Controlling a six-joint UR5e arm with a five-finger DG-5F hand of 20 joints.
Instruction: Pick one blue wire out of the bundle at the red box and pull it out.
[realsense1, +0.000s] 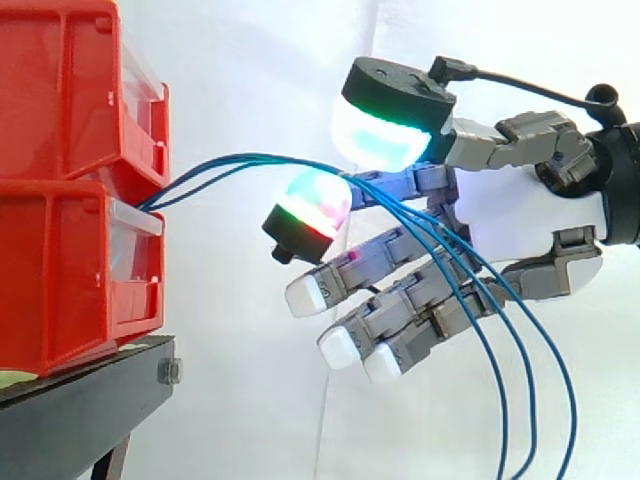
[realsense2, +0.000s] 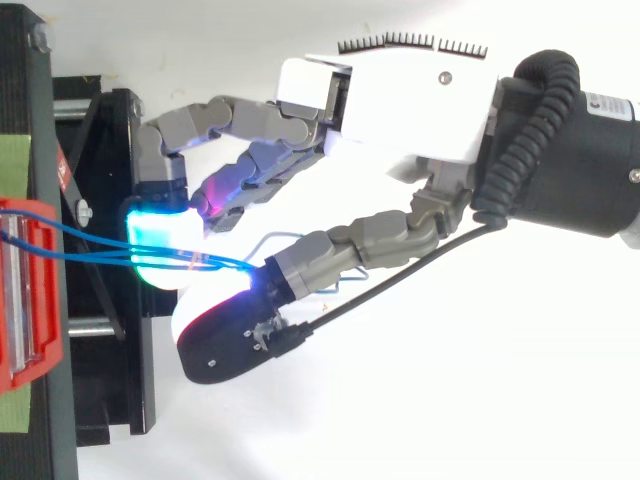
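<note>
Reading the grip first: the hand (realsense1: 520, 210) has two glowing pads (realsense1: 385, 135) pinched from above and below onto the blue wires (realsense1: 210, 164). These leave the gap between the stacked red bins (realsense1: 60, 280) and droop away behind the pinch. I judge the grip sits just clear of the bins so a pull runs straight out. Whether it holds one wire or several, I cannot tell. The bins rest on a black stand (realsense1: 80, 410) before a white curtain (realsense1: 250, 60).

a white curtain (realsense1: 260, 90) hangs in soft folds behind a black stand (realsense1: 70, 415), brightly and evenly lit.
</note>
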